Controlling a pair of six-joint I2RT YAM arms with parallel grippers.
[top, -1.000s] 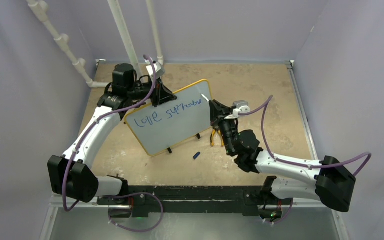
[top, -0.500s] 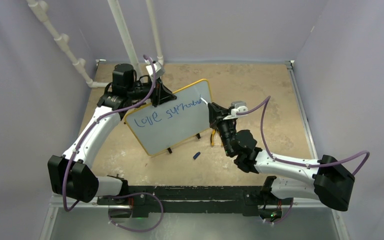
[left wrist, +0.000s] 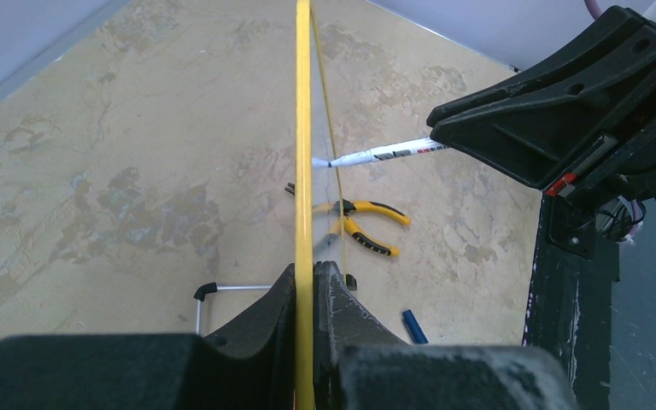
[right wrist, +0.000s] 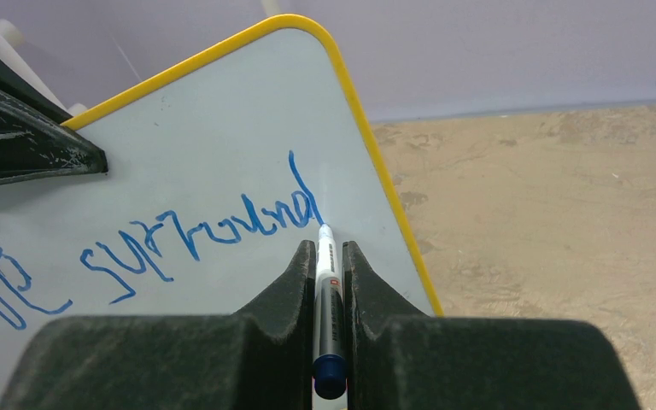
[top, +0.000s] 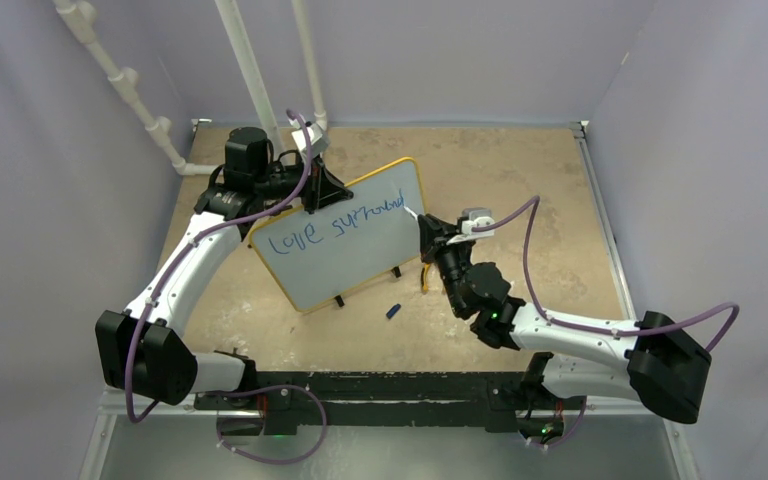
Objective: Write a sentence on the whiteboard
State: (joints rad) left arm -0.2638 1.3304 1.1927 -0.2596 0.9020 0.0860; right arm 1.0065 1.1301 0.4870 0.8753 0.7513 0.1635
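Centre blocked, far right open
Mid-table is barred by the yellow-framed pale whiteboard [top: 350,265]; yellow-handled pliers [left wrist: 374,210] and a small blue cap [top: 393,311] are found by its feet, while mottled beige tabletop [top: 520,180] is left bare far right.

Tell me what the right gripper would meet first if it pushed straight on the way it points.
The whiteboard. The right gripper points at its face, and the marker it grips leads, its tip seemingly touching the board beside the end of the blue writing.
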